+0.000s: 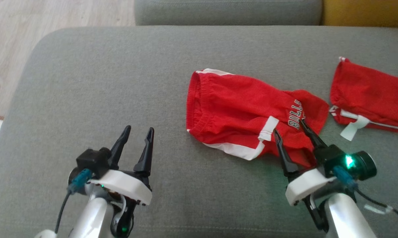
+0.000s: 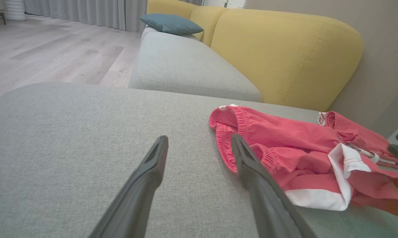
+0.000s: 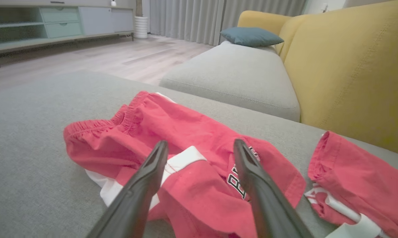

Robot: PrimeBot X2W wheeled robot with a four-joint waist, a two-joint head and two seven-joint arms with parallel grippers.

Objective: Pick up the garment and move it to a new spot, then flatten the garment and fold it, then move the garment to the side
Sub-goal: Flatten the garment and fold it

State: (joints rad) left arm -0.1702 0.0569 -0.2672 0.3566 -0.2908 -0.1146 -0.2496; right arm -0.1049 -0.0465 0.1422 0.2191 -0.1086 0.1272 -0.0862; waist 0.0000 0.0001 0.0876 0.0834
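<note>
Head view: the red shorts [image 1: 245, 112] are seen crumpled on the grey cushion [image 1: 103, 82], right of centre; the right gripper [image 1: 288, 126] is spread over their lettered leg, the left gripper [image 1: 139, 129] spread, well apart from them.

Left wrist view: the waistband [image 2: 240, 115] is shown gaping slightly, which is flattened from above.

Right wrist view: a raised fold [image 3: 195, 178] is revealed between the fingers [image 3: 142, 185]; a low pinch there would likely catch both layers.

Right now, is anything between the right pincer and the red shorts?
Nothing visible. The open right pincer hangs at the near edge of the red shorts; the second red garment lies apart, farther right.
</note>
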